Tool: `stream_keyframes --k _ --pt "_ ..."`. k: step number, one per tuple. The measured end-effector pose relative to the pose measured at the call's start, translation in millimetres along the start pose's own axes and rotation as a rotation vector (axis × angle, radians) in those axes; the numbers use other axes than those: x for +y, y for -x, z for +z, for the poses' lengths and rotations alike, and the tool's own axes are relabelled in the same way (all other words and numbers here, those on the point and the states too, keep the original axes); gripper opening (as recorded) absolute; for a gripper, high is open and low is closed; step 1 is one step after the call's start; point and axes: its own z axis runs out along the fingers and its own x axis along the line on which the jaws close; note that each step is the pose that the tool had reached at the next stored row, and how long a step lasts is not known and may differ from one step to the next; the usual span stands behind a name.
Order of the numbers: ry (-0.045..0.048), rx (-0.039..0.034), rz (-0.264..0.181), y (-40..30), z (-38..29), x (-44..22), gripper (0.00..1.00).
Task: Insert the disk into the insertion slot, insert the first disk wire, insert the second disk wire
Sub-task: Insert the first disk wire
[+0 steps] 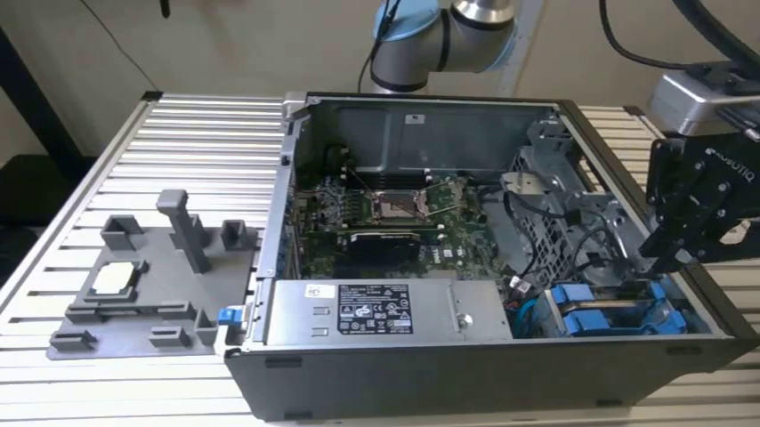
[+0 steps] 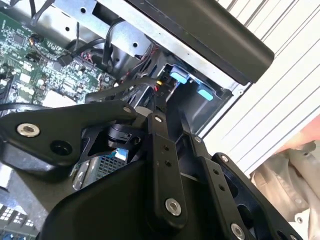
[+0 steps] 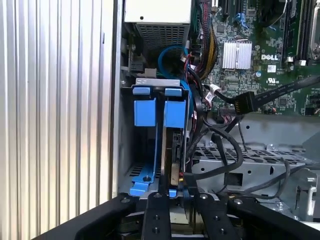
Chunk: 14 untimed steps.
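Tool [image 3: 178,194] pinches the disk wire [image 3: 182,176] plug at the exposed edge of the disk [image 3: 175,150], seated edge-on in the insertion slot [image 3: 127,150]; judged risk: a tilted plug jams or snags neighbouring cables [image 3: 220,145].

Worktop [image 1: 142,151]: ribbed silver metal, with its slats running across the exterior view. An open computer case [image 1: 475,378] stands directly on it, taking up the middle and the exterior view's right, open side up. A grey plastic fixture [image 1: 131,302] lies flat on the slats at the exterior view's left, toward the near edge, just beside the case. Upright posts [image 1: 178,227] rise from the fixture.
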Motion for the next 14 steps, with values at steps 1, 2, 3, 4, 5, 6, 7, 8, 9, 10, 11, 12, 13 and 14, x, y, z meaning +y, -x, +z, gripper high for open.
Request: stream_keyframes --k 1,2,3,4,5,6,7,8,9,10,11,12,13,14 --pt "0.0 0.0 0.0 -0.1 -2.8 0.0 0.27" --pt "0.0 0.0002 0.0 -0.2 -5.6 -0.1 0.27" --pt "0.0001 0.0005 0.0 -0.4 -8.2 -0.1 0.27" --pt "0.0001 0.0012 0.0 -0.4 -9.7 -0.1 0.27" --pt "0.0002 0.0018 0.0 -0.4 -9.7 -0.1 0.27" --pt "0.0002 0.0018 0.0 -0.4 -9.6 -0.1 0.27" --pt "0.0002 0.0021 0.0 -0.5 -9.6 -0.1 0.27" --pt "0.0002 0.0024 0.0 -0.5 -9.7 -0.1 0.27" --pt "0.0002 0.0025 0.0 -0.5 -9.7 -0.1 0.27" --pt "0.0002 0.0028 0.0 -0.5 -9.8 -0.1 0.27" --pt "0.0002 0.0029 0.0 -0.5 -9.8 -0.1 0.27" --pt "0.0002 0.0031 0.0 -0.4 -9.7 -0.1 0.27" --pt "0.0002 0.0031 0.0 -0.4 -9.7 -0.1 0.27" --pt "0.0002 0.0034 0.0 -0.5 -9.7 -0.1 0.27"
